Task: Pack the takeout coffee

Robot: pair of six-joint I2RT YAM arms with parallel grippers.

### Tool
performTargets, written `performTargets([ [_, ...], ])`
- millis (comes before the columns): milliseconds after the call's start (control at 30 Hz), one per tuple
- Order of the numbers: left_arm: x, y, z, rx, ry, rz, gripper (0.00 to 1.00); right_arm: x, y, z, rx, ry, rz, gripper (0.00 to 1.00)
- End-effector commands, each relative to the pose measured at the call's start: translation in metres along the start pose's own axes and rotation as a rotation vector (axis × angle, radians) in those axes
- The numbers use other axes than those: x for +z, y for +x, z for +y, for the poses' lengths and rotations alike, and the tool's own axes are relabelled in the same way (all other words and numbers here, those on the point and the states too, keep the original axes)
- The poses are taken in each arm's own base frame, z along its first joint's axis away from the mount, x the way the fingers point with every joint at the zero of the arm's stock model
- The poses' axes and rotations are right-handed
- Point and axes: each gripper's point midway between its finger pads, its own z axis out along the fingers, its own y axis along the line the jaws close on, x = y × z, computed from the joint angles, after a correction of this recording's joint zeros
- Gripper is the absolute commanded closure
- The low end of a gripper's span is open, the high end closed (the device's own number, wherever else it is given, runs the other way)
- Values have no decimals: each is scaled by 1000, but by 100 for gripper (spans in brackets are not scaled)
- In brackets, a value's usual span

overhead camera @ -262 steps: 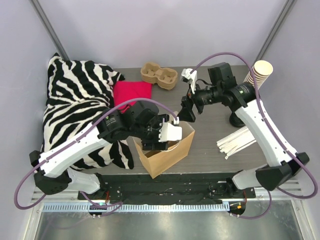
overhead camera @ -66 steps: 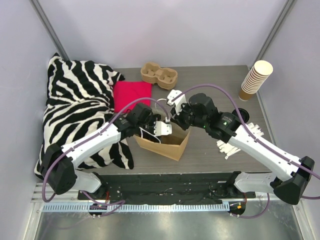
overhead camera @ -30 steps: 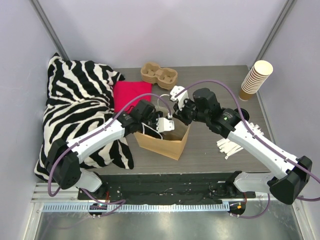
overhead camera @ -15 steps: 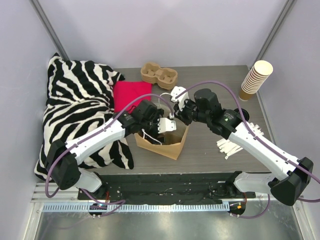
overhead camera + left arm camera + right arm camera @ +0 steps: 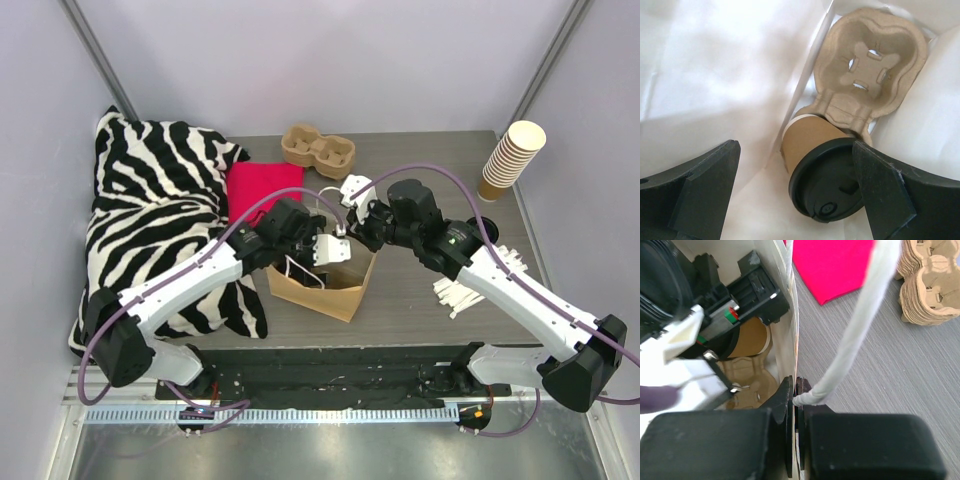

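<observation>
Between the wide-apart fingers of the left tool (image 5: 795, 197), which holds nothing, the cup (image 5: 815, 155) leans inside the bag (image 5: 715, 75), lid up. Just past it lies a tray (image 5: 870, 65). The right tool (image 5: 796, 405) is pinched tight on the bag's rim, by the rope handle (image 5: 860, 325). The cup looks dropped in. Next, I think the left tool must lift straight out and not bump it.
</observation>
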Motion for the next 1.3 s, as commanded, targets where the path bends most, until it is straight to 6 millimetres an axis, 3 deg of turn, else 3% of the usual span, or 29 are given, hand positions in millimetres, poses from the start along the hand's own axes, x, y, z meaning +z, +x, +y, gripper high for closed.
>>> performTargets([
  [0, -18, -19, 3, 32, -23, -75, 1, -6, -17, -7, -28, 32, -70, 99],
  [467, -49, -42, 7, 63, -106, -208, 2, -5, -15, -8, -52, 37, -66, 99],
  [867, -73, -60, 27, 11, -231, -290, 8, -8, -15, -7, -96, 24, -77, 99],
  [967, -80, -64, 33, -15, -265, -309, 15, -8, -16, -7, -104, 24, -80, 99],
  [1067, -88, -71, 40, -48, -291, -332, 29, -9, -15, -7, -117, 22, -78, 99],
  [1267, -118, -82, 54, -72, -367, -372, 34, -9, -16, -8, -143, 24, -77, 99],
])
